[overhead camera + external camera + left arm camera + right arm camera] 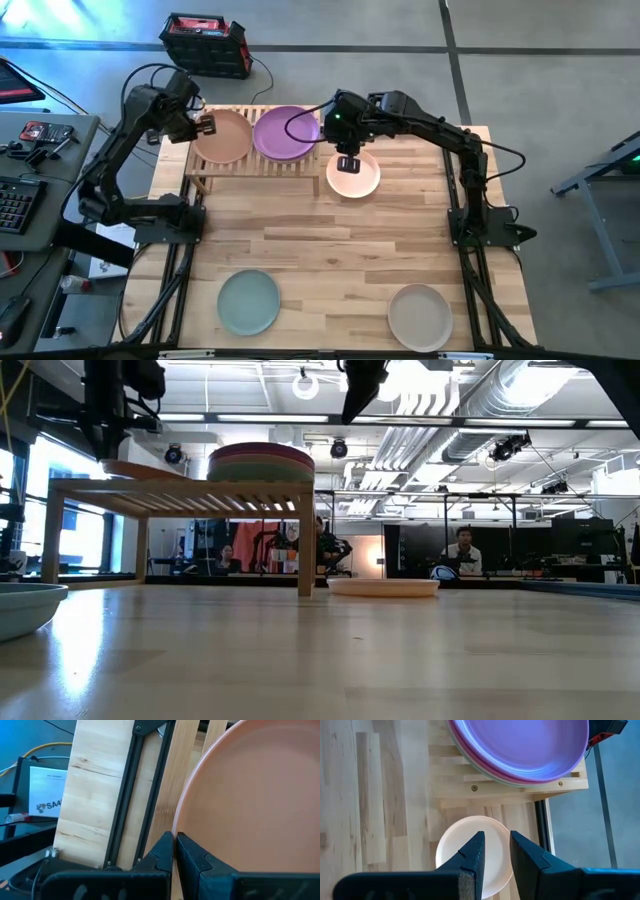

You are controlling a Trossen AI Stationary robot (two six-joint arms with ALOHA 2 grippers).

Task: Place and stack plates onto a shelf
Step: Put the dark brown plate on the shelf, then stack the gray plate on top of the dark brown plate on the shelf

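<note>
On the shelf (250, 165), the brown plate's (222, 137) rim was pinched by the left gripper (207, 125), while the right gripper (349, 164), fingers parted, was held above the peach plate (354, 176).

desk (330, 250): pale butcher-block wood, smooth, slight sheen. shelf (215, 172): light wood slats. plates matt: brown plate (228, 140), purple plate (285, 132), peach plate (358, 180). left pincer (175, 851) and right pincer (495, 855): dark matt plastic.
</note>
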